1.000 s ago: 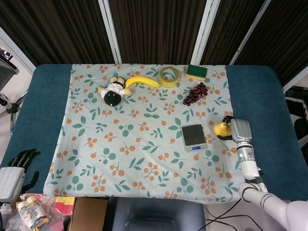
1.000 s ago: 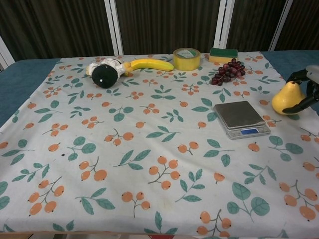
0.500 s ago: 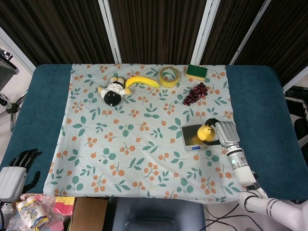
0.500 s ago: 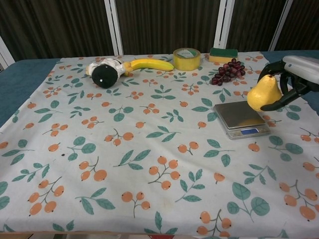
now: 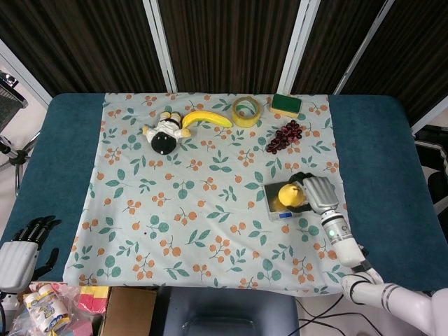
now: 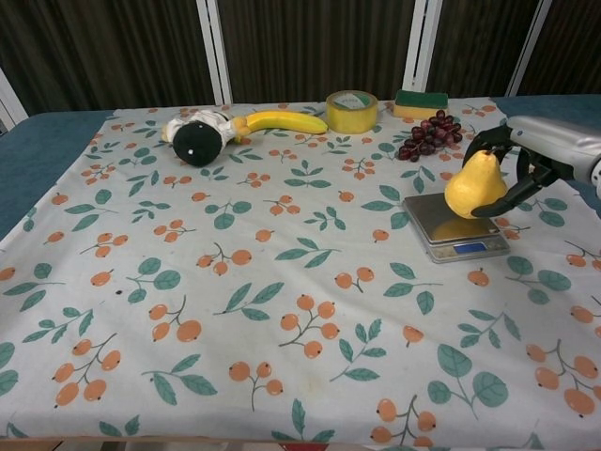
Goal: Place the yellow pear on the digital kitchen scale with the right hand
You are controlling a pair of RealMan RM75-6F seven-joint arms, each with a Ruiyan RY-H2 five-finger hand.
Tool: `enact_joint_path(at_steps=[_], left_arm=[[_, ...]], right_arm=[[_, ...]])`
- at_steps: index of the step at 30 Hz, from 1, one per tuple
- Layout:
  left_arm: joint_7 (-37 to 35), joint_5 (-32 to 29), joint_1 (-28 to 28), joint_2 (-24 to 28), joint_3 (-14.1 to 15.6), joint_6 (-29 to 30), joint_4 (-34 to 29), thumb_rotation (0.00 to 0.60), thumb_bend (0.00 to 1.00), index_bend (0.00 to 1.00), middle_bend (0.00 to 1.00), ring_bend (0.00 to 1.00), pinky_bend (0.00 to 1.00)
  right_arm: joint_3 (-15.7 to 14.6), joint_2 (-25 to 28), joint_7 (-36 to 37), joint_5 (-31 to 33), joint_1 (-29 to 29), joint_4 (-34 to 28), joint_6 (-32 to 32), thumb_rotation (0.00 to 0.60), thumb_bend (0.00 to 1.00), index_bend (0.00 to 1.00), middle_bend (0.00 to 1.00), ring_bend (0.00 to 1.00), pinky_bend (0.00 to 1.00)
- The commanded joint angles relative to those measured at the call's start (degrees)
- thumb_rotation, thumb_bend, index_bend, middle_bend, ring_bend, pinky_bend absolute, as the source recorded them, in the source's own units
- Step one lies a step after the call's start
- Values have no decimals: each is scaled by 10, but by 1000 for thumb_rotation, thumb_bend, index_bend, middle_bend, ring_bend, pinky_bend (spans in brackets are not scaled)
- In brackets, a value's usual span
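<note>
My right hand grips the yellow pear upright, its fingers wrapped around the fruit. The pear hangs just above the right part of the digital kitchen scale, a small silver platform with a blue display on the floral cloth; its reflection shows on the platform. Whether it touches the platform I cannot tell. My left hand rests off the cloth at the lower left, fingers spread, holding nothing.
Purple grapes lie behind the scale. A tape roll, green sponge, banana and a black-and-white plush toy line the far edge. A cardboard box and packets sit below the table's front left.
My right hand has carried the pear leftward from the cloth beside the scale to over the scale's platform. The left hand has stayed put.
</note>
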Motion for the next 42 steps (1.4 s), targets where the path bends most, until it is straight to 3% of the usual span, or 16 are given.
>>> enact_joint_path(at_steps=[1, 14, 22, 27, 32, 42], left_arm=[[0, 0, 1, 0, 1, 1, 0, 600, 446, 216, 156, 145, 326], [0, 4, 6, 1, 4, 7, 0, 600, 446, 217, 155, 145, 326], [7, 2, 6, -1, 4, 5, 1, 600, 446, 218, 155, 145, 326], [17, -10, 4, -4, 0, -2, 1, 600, 446, 218, 155, 145, 326], [26, -22, 4, -5, -4, -6, -5, 600, 447, 219, 156, 145, 327], [32, -25, 5, -3, -5, -6, -12, 600, 446, 221, 157, 145, 329]], right_arm=[[-2, 1, 3, -1, 1, 1, -3, 600, 239, 434, 356, 298, 567], [-9, 32, 44, -22, -11, -22, 18, 600, 239, 148, 140, 113, 382], [-36, 173, 57, -61, -93, -181, 123, 600, 238, 82, 116, 70, 337], [-69, 243, -12, -53, -174, -263, 208, 600, 239, 77, 105, 8, 303], [-78, 231, -51, -31, -227, -269, 271, 600, 239, 73, 40, 0, 251], [-92, 226, -83, -46, -234, -274, 260, 600, 238, 0, 0, 0, 252]])
